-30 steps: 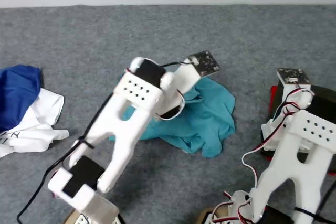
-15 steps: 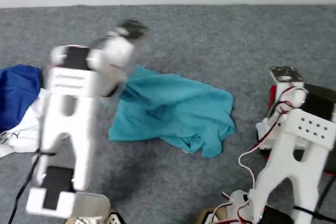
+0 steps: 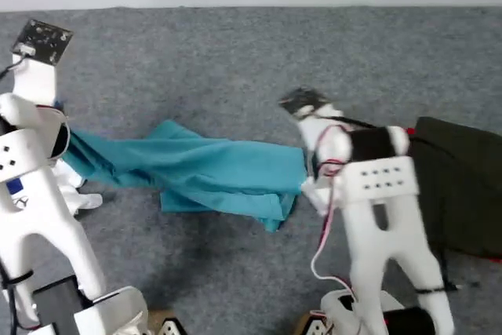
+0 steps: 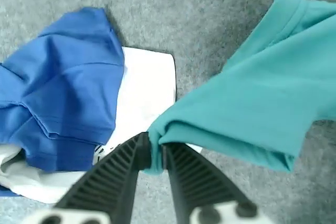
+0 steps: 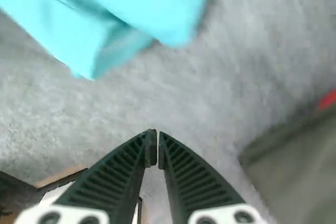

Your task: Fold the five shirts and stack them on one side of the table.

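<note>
The teal shirt (image 3: 212, 174) lies in a long band across the grey carpeted table (image 3: 235, 60), reaching from your left arm to your right arm. Your left gripper (image 4: 152, 153) pinches a bunched edge of it, held above the blue shirt (image 4: 63, 87) and the white shirt (image 4: 149, 90) under it. Your right gripper (image 5: 154, 150) is pressed together on nothing, over bare carpet near the teal shirt's other end. A dark garment (image 3: 463, 182) lies flat beside your right arm.
</note>
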You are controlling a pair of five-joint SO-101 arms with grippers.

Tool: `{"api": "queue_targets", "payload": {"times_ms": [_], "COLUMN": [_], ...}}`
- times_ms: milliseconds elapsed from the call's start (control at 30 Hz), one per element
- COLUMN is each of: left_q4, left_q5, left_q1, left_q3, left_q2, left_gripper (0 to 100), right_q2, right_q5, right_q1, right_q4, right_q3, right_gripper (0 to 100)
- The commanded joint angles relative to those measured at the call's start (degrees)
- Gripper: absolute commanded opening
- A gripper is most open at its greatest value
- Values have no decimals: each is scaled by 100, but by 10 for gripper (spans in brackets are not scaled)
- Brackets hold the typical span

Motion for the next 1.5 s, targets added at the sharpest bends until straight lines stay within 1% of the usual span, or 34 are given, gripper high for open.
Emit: {"api": "queue_targets", "payload": {"times_ms": [0, 67, 133, 267, 333, 567, 700, 833, 900, 1000, 1100, 1300, 1467], "left_q4": [-281, -369, -440, -440, -440, -440, -422, -413, -413, -422, -440, -440, -431], "left_q5": [132, 246, 281, 281, 281, 281, 281, 281, 281, 281, 281, 264, 264], "left_q1": [-105, -229, -334, -387, -387, -387, -387, -387, -387, -378, -369, -387, -378], "left_q3": [154, 189, 189, 198, 198, 198, 198, 198, 198, 207, 303, 541, 435], "left_q2": [-264, -264, -264, -264, -264, -264, -264, -264, -264, -264, -264, -273, -325], "left_gripper": [13, 13, 13, 13, 13, 13, 13, 13, 13, 13, 13, 13, 13], "right_q2": [382, 690, 989, 1613, 1974, 3415, 4189, 4664, 4681, 4699, 4699, 4470, 3310], "right_q5": [-53, -53, -114, -607, -747, -800, -800, -800, -800, -756, -747, -404, -369], "right_q1": [-655, -954, -1253, -1745, -1921, -2035, -2062, -2255, -2396, -2589, -2624, -2536, -2123], "right_q4": [-119, -171, -145, -31, 40, 198, 426, 673, 646, 629, 629, 901, 919], "right_q3": [-79, -114, -316, -1055, -1442, -2585, -2936, -3112, -3130, -3218, -3253, -3367, -3631], "right_gripper": [9, 20, 63, 176, 191, 191, 191, 188, 151, 65, 9, 10, 9]}}
